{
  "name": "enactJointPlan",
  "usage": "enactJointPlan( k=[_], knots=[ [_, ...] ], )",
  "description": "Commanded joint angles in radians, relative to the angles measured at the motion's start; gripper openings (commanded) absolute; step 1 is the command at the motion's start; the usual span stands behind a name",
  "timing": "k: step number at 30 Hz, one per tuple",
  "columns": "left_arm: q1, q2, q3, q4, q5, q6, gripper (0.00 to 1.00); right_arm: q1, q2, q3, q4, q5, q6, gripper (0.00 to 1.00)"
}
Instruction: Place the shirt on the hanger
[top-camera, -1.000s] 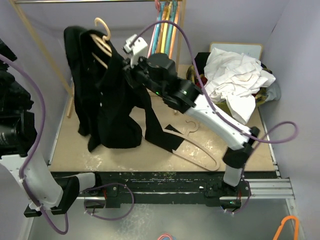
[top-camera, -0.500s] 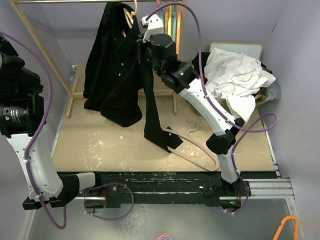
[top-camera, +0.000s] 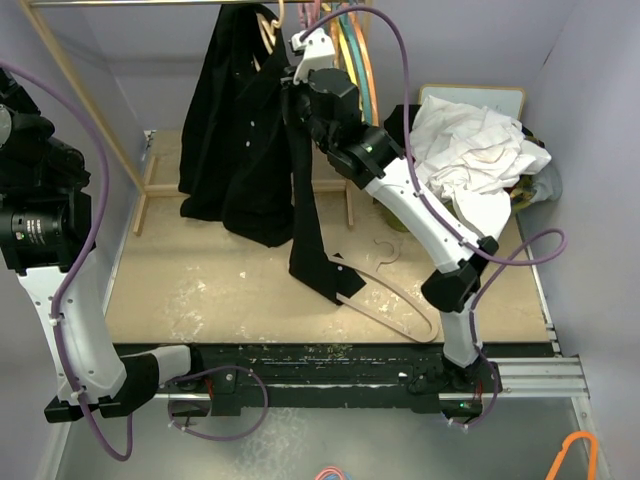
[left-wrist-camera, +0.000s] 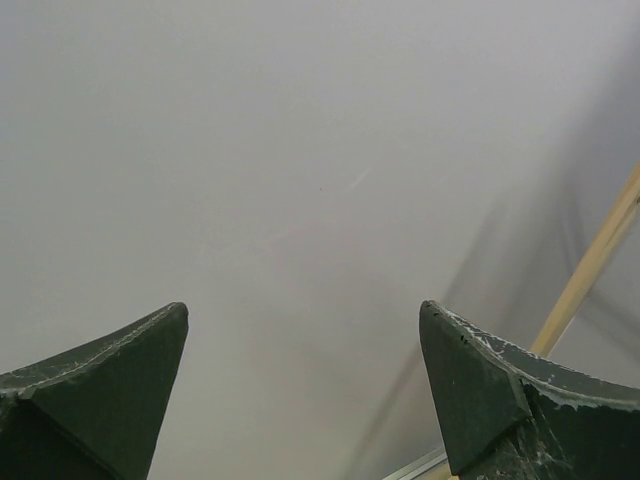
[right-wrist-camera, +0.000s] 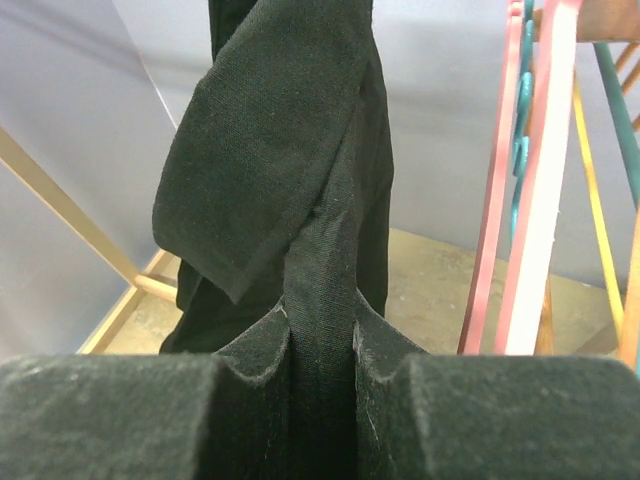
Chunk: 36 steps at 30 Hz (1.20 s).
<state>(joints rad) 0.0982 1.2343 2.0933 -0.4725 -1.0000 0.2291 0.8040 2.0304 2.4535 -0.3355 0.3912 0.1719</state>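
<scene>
My right gripper (right-wrist-camera: 320, 350) clamped a fold of the shirt (right-wrist-camera: 275, 140) draped on the hanger (top-camera: 266, 28); my left gripper (left-wrist-camera: 303, 385) stood wide open.

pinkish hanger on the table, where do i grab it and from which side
Grip the pinkish-tan hanger by its bare right-hand end, coming straight down from above. It lies flat on the table, and a trailing sleeve of the shirt covers its other end.
</scene>
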Motion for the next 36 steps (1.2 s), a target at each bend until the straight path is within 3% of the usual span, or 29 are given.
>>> enactJointPlan(
  k=[1,27,36],
  knots=[
    [0.006,-0.018,-0.022,0.071,-0.003,0.034,0.99,-0.008,-0.161,-0.100,0.248,0.014,-0.017,0.00],
    [0.006,-0.024,-0.065,0.084,0.026,0.036,0.99,-0.068,-0.028,0.087,0.199,0.019,-0.045,0.00],
    [0.006,-0.025,-0.072,-0.109,0.244,-0.009,0.99,-0.068,-0.053,-0.003,0.179,-0.066,-0.001,0.00]
  ],
)
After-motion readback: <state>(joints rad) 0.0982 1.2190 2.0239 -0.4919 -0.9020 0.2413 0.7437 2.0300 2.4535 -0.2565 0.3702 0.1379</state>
